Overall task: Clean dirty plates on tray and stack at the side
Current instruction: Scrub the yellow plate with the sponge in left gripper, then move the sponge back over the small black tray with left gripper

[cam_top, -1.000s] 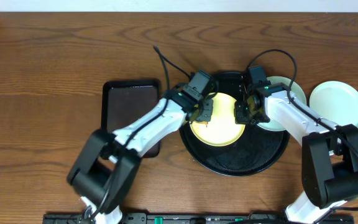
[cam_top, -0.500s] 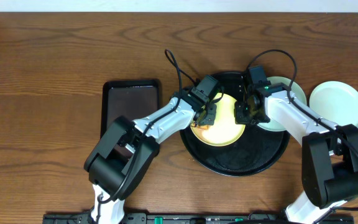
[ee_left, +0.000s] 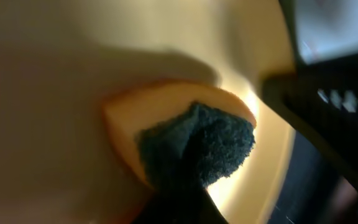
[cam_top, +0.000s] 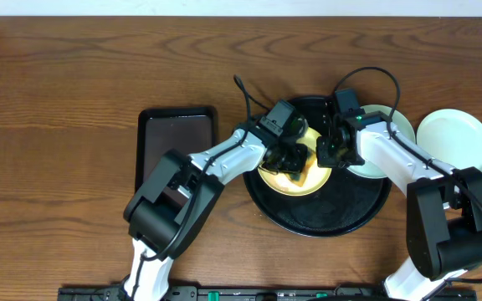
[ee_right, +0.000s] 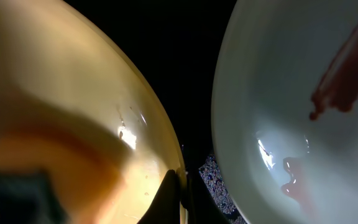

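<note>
The pale yellow plate [cam_top: 295, 186] lies on the round black tray [cam_top: 325, 216]. My left gripper [cam_top: 289, 156] is shut on an orange and dark green sponge [ee_left: 204, 146] and presses it onto the yellow plate [ee_left: 55, 93]. My right gripper [cam_top: 329, 154] is shut on the yellow plate's right rim [ee_right: 180, 193]. A mint-white plate [cam_top: 392, 125] with a reddish smear [ee_right: 347, 68] sits at the tray's right edge, beside the yellow plate [ee_right: 61, 93]. A second mint-white plate [cam_top: 454, 140] lies on the table to the far right.
A smaller rectangular dark tray [cam_top: 176, 138] lies on the table left of the round tray. The left arm's cable [cam_top: 245, 92] loops above the tray's back edge. Wooden table [cam_top: 57, 100] all around.
My left gripper has moved right across the yellow plate with the sponge, toward the right gripper. The right gripper has kept its hold on the rim.
</note>
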Motion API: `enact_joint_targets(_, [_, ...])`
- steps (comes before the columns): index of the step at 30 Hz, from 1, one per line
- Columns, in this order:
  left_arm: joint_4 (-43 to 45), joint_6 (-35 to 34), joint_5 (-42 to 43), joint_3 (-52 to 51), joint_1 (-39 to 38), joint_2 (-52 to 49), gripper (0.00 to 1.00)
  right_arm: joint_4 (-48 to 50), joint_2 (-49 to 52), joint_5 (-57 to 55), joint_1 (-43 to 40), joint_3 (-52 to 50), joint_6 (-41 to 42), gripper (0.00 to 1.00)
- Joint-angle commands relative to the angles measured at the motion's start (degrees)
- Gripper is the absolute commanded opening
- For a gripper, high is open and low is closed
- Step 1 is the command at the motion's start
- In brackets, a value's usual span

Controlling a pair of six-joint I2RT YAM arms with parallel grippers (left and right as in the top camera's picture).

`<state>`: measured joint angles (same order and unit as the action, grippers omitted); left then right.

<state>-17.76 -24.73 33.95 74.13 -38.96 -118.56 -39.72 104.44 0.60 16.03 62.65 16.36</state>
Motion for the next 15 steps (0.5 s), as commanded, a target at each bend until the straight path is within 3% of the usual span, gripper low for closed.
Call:
enact_joint_targets(1, [-0.90,-2.62,10.73,1.84,1.95,1.66,0.08,-0.13,0.24,-0.31,0.57,-1.11,0.11,0.01])
enact_joint_targets(7, [-2.95,-3.67,9.31,2.51,9.03,15.41,0.08,-0.26,0.24,-0.28,0.57,-1.11,0.11,0.01])
enact_joint_targets(11, [-12.20,-2.29,-1.40,2.51,14.23,24.74,0.08,-0.26,0.24,-0.28,0.57,-1.11,0.11,0.01])
enact_joint_targets(15, [-24.09,1.27,-20.46,2.49,18.14,30.01,0.08,-0.26,0.24,-0.11,0.57,-1.11,0.11,0.03])
